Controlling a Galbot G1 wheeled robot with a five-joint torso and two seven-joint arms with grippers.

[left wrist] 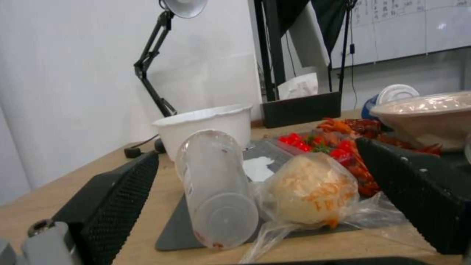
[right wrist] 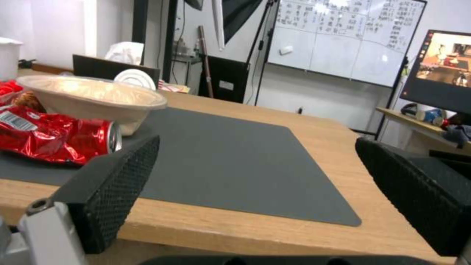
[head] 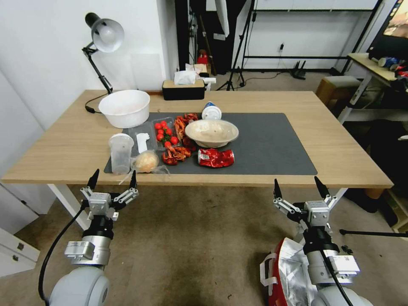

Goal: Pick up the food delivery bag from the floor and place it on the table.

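- Two grippers hang in front of the near edge of the light-wood surface (head: 297, 106), both empty with their jaws spread wide.
- The left gripper (head: 113, 179) sits just off the near-left edge, pointing at a clear plastic cup (head: 120, 152) and a bagged bun (head: 146, 161) that stand side by side at the mat's near-left corner.
- The right gripper (head: 298, 182) hovers below the near edge toward the right, facing the bare stretch of the dark grey mat (head: 267, 144).
- The food delivery bag (head: 287, 274) stands on the floor (head: 191, 246), low at the robot's right, just beside and partly behind the right arm; its silver foil lining and a white strap handle show, and nothing grips it.
- On the mat's left half and middle lie a crushed red can (head: 216, 157), a beige bowl (head: 211, 132), a tray of cherry tomatoes (head: 165, 132) and a scatter of red crayfish (head: 178, 151).
- A large white bowl (head: 124, 108) sits partly on the mat's far-left corner, near the foot of a desk lamp (head: 102, 38).
- A black tissue box (head: 183, 88) rests at the far edge of the surface.
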